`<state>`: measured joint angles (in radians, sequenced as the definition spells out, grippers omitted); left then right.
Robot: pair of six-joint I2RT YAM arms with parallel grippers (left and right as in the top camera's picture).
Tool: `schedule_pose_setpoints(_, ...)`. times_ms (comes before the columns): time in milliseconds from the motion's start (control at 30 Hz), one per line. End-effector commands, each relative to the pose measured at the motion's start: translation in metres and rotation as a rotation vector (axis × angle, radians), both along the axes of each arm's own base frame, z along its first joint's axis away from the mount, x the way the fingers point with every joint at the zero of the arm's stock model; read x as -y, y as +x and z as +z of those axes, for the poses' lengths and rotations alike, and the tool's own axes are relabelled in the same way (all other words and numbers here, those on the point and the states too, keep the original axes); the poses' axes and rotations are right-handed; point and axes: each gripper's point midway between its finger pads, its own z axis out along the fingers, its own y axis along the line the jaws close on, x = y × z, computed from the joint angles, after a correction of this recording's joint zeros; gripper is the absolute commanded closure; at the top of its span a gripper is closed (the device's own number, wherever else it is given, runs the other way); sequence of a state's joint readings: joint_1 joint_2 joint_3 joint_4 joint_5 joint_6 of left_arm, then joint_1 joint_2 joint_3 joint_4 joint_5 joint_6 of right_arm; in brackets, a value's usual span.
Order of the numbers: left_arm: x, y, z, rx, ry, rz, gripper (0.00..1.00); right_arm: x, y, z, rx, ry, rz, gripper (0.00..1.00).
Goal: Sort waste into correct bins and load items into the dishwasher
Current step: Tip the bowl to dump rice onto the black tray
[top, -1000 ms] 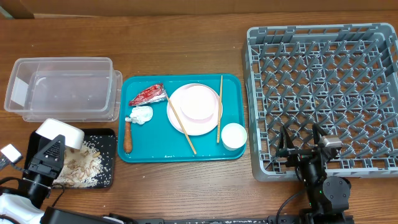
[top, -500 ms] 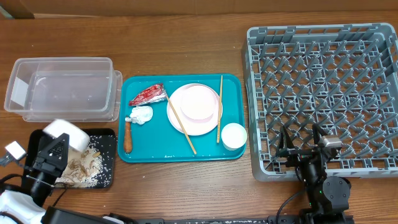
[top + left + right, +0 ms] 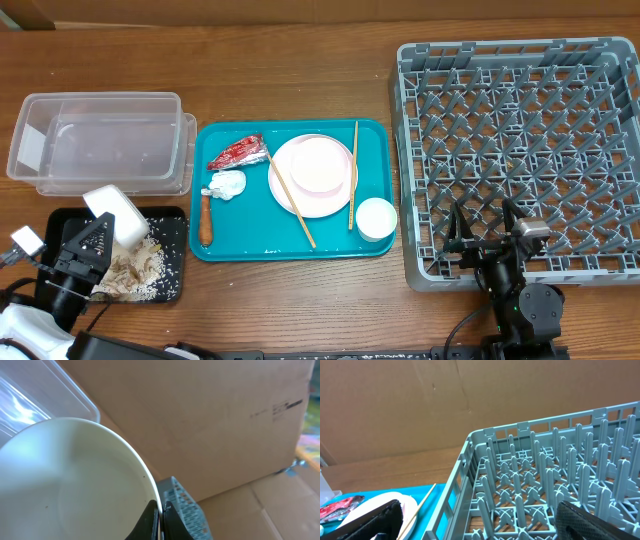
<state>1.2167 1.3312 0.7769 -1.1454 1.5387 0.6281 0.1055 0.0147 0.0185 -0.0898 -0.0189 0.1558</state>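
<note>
My left tool (image 3: 160, 514) is clamped on the rim of a white bowl (image 3: 118, 213), tipped over the black tray (image 3: 60, 214) that holds rice scraps (image 3: 145, 268). The clear tub (image 3: 100, 140) sits behind. The teal tray (image 3: 225, 245) carries the wrapper (image 3: 237, 152), tissue (image 3: 226, 184), plate (image 3: 312, 175), chopsticks (image 3: 290, 200) and cup (image 3: 376, 218). A second ago the bowl sat further left. My right tool (image 3: 483, 235) stands wide at the dish rack (image 3: 520, 150).

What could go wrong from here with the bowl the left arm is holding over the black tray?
The left claw pinches the white bowl only at its rim, and the bowl is tilted, so it may slip. Rice scraps lie near the edge of the black tray; leftover grains might spill onto the table.
</note>
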Motion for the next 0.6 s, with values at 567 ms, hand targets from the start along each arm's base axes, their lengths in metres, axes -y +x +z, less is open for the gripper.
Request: schedule_pose_setpoints(567, -0.002, 0.002, 0.009, -0.008, -0.145, -0.002, 0.96, -0.001, 0.000, -0.001, 0.008, -0.006, 0.002, 0.00)
